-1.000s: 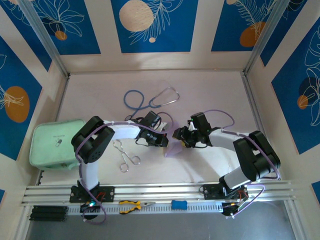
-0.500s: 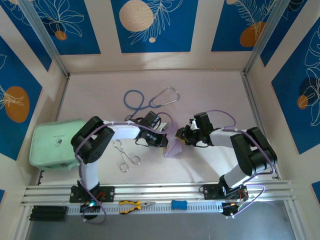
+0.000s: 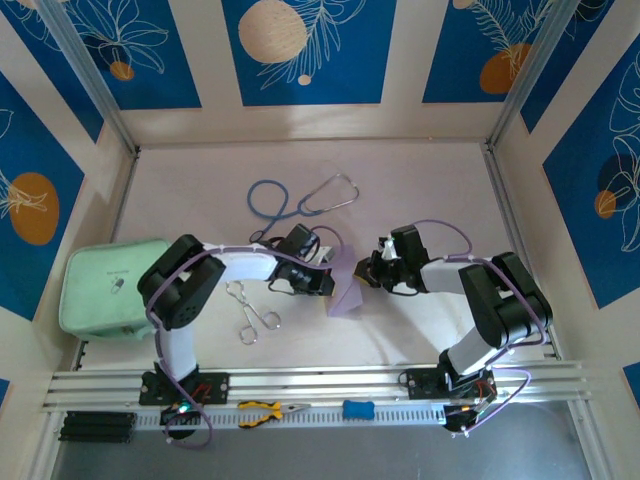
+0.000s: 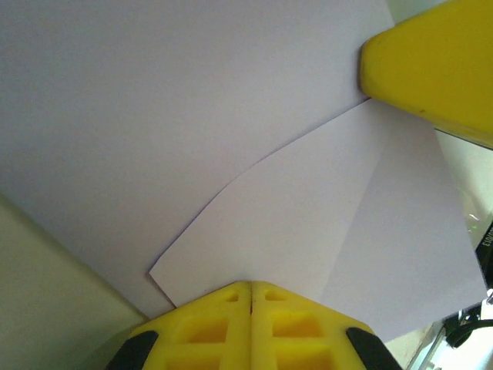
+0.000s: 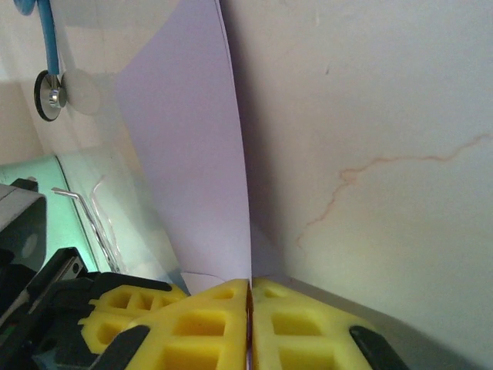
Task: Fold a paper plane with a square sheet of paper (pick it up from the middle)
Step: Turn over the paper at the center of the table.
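Nearest, at the bottom of the top view: one pair of yellow-handled pliers point(image 3: 270, 410) and one blue-handled tool point(image 3: 358, 409), type not discernible, both on the front rail.

Mid-frame, low centre of the top view: one square sheet of paper point(image 3: 346, 292), pale lilac, resting on the counter point(image 3: 420, 190) between the two arms. In the left wrist view a diagonal flap lies doubled over the sheet, so folding is judged begun. No finished plane.

Left fingers point(image 4: 237, 304): pressed fully together, pinching the sheet's lower edge. Right fingers point(image 5: 236, 302): likewise pressed together, the sheet's edge running into their seam. Both pairs grip the same sheet from opposite sides, close beside each other.

Handling, judged: very light, thin and limp; it bows under its own weight, creases for good and would tear if the arms pull apart. Best held by flat pinches at an edge or along a crease line.

Left of centre: one pair of metal forceps point(image 3: 251, 311). Far left: one mint-green pouch point(image 3: 105, 285). Farthest, upper centre: one blue stethoscope point(image 3: 300, 200).
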`<action>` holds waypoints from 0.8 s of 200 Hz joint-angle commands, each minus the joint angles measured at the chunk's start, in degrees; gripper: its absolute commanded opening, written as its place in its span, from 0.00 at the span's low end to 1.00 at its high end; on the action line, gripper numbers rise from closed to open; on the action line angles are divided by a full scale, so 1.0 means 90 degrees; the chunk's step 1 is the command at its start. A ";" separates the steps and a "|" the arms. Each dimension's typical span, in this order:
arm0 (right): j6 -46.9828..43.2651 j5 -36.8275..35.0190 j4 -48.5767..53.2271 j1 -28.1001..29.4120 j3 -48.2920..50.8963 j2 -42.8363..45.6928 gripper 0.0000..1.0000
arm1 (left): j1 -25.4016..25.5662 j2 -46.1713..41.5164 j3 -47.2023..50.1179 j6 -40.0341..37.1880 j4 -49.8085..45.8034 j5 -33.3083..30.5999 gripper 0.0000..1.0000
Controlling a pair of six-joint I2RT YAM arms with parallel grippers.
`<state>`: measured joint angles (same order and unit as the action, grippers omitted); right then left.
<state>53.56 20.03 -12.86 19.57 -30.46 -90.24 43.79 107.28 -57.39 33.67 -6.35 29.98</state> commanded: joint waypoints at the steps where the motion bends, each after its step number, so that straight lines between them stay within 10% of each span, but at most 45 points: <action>1: -0.0242 0.0255 -0.0008 -0.0025 0.0092 0.0165 0.09 | 0.0057 -0.0299 0.0049 0.0155 0.0207 0.0101 0.08; 70: -0.0796 -0.0431 0.1636 0.0022 -0.0225 0.1344 0.06 | 0.0056 -0.1679 0.0752 0.0222 0.0467 -0.1318 0.29; 160: -0.2020 -0.5144 0.6603 0.1196 -0.2728 0.2128 0.06 | -0.0206 -0.3045 0.1153 0.0116 -0.0789 -0.3412 0.39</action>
<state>38.28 -7.46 29.19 26.70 -49.45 -69.12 42.87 83.72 -48.69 35.51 -9.06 5.69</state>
